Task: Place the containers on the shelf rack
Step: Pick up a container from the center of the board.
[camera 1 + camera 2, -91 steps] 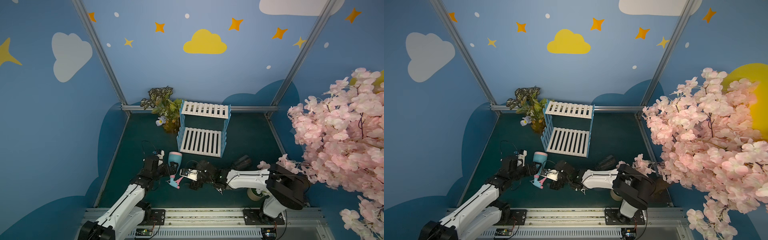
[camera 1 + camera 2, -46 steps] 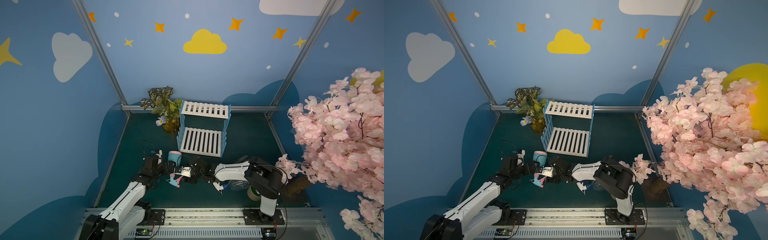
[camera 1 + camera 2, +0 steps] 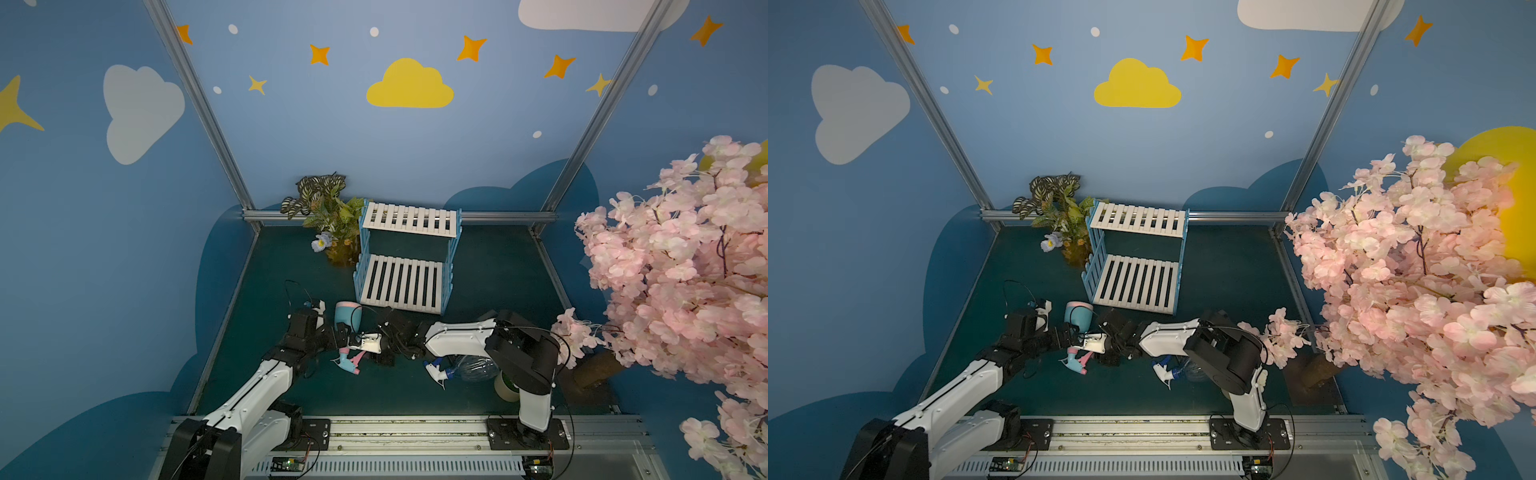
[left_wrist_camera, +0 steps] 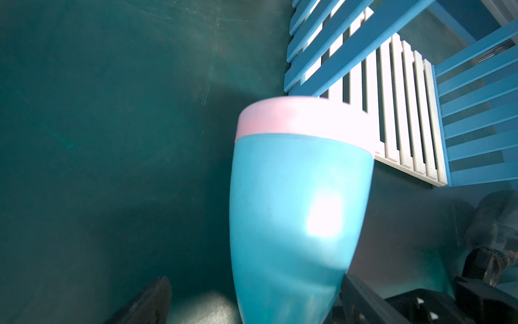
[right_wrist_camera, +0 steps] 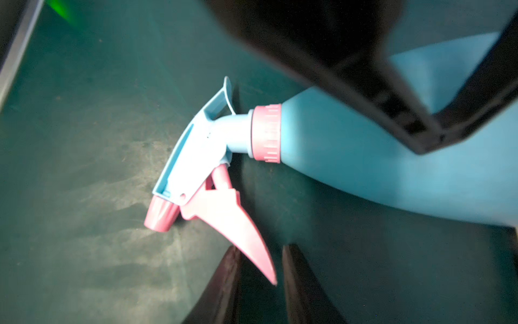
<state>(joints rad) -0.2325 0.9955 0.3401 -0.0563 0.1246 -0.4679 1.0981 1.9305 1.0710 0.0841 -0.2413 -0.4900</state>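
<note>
While looking down in both top views, finding the light blue bottle (image 3: 348, 315) lying on its side on the green mat (image 3: 498, 270), with pink base pointing at the shelf rack (image 3: 401, 284) and just short of its front edge, and trigger head pointing toward the front rail. Seeing the left gripper (image 4: 256, 300) straddling that bottle's narrow end with jaws spread wide, with one finger (image 4: 148, 303) standing clear of the blue wall. Seeing the right gripper (image 5: 262, 276) extending from the opposite side, with fingers (image 5: 227, 283) drawn narrow and the tip of the pink trigger (image 5: 224, 213) lying between them; not managing to tell whether pinching it. Noting the clear bottle (image 3: 473, 368) lying on its side beneath the right arm, and the dark smoky bottle (image 4: 496, 221) showing blurred near the rack's front. Finding the rack standing upright at the back of the mat, just beside the plant vase (image 3: 343, 254).
</note>
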